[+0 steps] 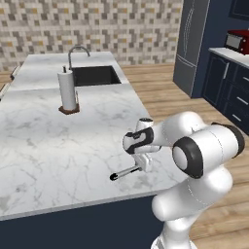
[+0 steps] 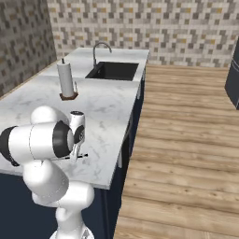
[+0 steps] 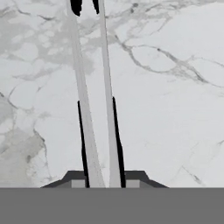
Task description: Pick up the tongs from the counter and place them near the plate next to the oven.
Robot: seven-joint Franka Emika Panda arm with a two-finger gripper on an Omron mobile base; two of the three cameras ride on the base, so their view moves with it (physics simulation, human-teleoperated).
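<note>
The tongs [image 1: 125, 172] are slim silver metal with a black end pointing left, low over the marble counter [image 1: 48, 146] near its front right corner. My gripper [image 1: 141, 165] reaches down from the arm and is shut on their right end. In the hand view the two tong arms [image 3: 108, 87] run from between my fingertips [image 3: 105, 177] up to black tips at the top, over the veined counter [image 3: 175, 87]. The right base view shows the gripper [image 2: 77, 151] and a short bit of tongs [image 2: 84, 156] beside my arm. The plate and oven are out of view.
A paper-towel roll [image 1: 68, 90] stands mid-counter, with the dark sink [image 1: 95, 75] and curved faucet [image 1: 78, 51] behind it. Wooden floor [image 2: 186, 140] lies right of the counter. Navy cabinets with a red appliance [image 1: 238, 41] stand at the far right.
</note>
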